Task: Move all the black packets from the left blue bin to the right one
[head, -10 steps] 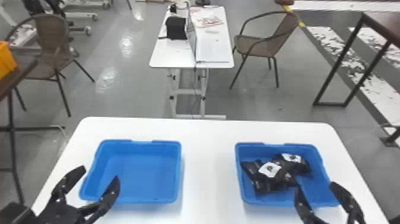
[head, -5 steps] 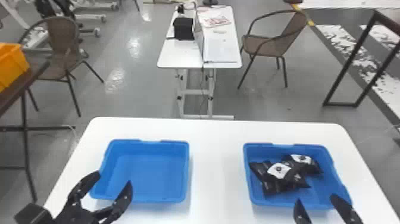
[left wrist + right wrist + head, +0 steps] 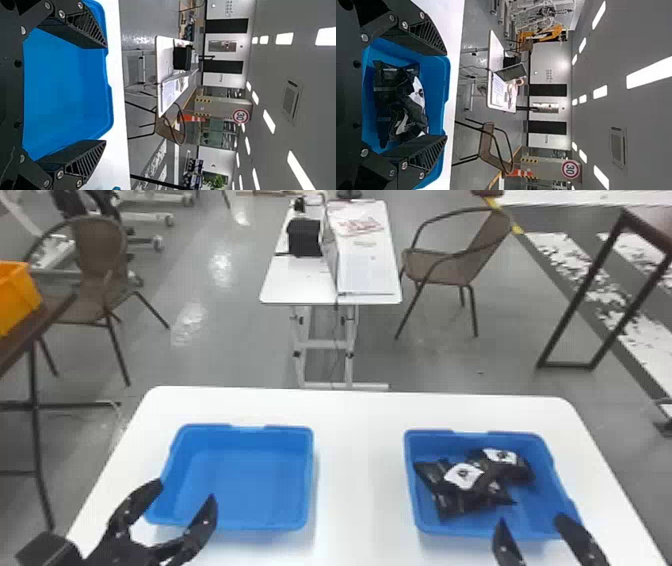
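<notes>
The packets (image 3: 462, 485) are piled in the right bin (image 3: 542, 510); left gripper (image 3: 185, 490) and right gripper (image 3: 532, 520) are held open, empty, presumably because the left bin (image 3: 245, 485) is bare.

free passage runs between left bin (image 3: 250, 480) and right bin (image 3: 542, 497).

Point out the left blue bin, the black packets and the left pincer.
Left blue bin (image 3: 250, 490): head view, its bare floor.
Black packets (image 3: 462, 477): head view, a white label.
Left pincer (image 3: 186, 488): head view, between its open fingertips.
</notes>
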### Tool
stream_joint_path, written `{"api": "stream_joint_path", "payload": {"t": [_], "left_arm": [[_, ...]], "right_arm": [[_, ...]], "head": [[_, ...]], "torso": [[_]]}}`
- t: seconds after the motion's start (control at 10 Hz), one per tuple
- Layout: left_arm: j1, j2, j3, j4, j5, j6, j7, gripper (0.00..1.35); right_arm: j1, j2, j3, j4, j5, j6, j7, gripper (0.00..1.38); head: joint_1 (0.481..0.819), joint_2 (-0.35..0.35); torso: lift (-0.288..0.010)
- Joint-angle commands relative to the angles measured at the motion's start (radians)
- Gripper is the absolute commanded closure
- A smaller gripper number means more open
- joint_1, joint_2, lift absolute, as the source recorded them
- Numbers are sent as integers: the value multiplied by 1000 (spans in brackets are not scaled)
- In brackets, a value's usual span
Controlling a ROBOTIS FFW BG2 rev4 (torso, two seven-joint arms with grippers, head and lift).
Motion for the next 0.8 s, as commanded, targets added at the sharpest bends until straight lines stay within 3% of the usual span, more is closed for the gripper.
{"api": "stream_joint_path", "payload": {"t": [0.0,0.7], "left_arm": [[-3,-3,-2,0,0,11,0,193],[-8,-3,-12,3,9,36,0,193]], "right_arm": [[1,4,0,0,-2,0,-3,302],[-3,4,0,6,-11,0,-6,303]], "head": [[695,3],[695,-9]], "torso": [[0],[0]]}}
